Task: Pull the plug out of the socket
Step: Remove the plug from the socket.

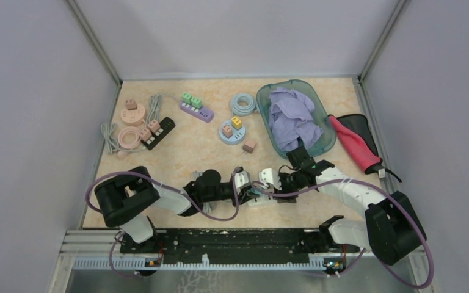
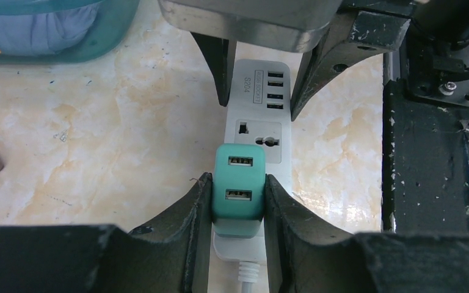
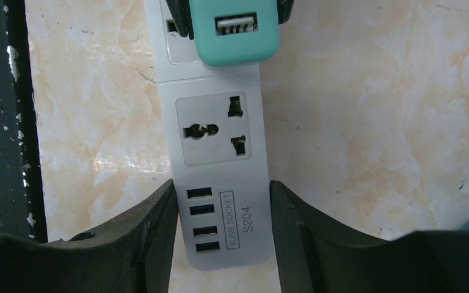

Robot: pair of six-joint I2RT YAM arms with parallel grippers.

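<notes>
1. The left gripper sits at the cord end of the socket. Its fingers are narrowed onto the two sides of the plug, pads touching it, so it holds the plug.
2. The teal plug stands upright on the socket, in the outlet nearest the cord. Next to it, toward the far end, is a free outlet. From the left wrist view I see no gap under the plug, though the fingers hide part of its base, so I judge it is still seated.
3. The white socket lies flat on the table, between the two arms.
4. The right gripper is at the socket's other end, by the row of small ports. Its jaws straddle the body, closed in against both long edges, so it holds the socket down.
5. Beyond that end of the socket, well apart, stands a tub of cloth, which plays no part.
6. As I judge it, both grips are set and the bracing is done. What is left is the pull itself: lifting the plug straight up off the socket while the other end stays pinned.
</notes>
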